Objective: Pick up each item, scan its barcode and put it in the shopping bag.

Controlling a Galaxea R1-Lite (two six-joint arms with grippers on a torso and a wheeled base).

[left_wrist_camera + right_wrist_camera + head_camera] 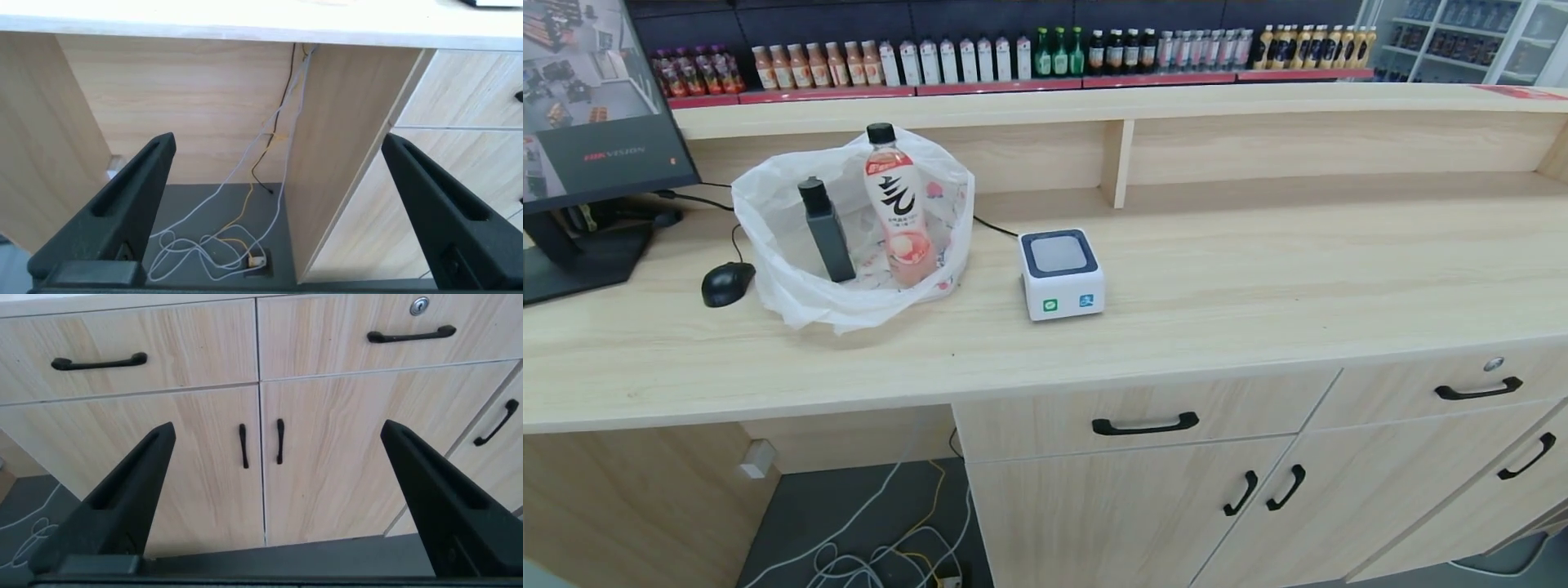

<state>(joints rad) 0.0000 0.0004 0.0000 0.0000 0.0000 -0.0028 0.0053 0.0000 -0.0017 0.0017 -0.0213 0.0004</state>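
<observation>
Holding: nothing. My left claw (278,143) is spread wide with bare air between its fingers, and my right claw (276,429) is just as wide and just as empty.
Claw position: both are held a little above the level of the table (1258,269) top. The left faces the open gap beneath it, with loose cables (208,241) on the floor. The right faces the cupboard doors (261,457).
Shopping bag (768,212): it sits on the table's left part, between the mouse (727,282) and the scanner (1060,273), mouth open and sides slumped. It looks like thin, soft film that would crumple and snag on a finger, so I would pinch it at the rim.
Pink bottle (897,204): it stands upright inside the bag, its black cap above the rim. I judge it a full drink, fairly heavy, round and slick in its wrapper. The best hold is across the straight middle of the body, below the shoulder and squeezed firmly.
Dark bottle (827,233): it is inside the bag beside the pink one, leaning a little. It looks stiff and flat-sided, so I would grip across the two flat faces.
Scanner: it sits just beside the bag, window facing up.
Progress: both bottles I can see are bagged, so the job looks near its end.
</observation>
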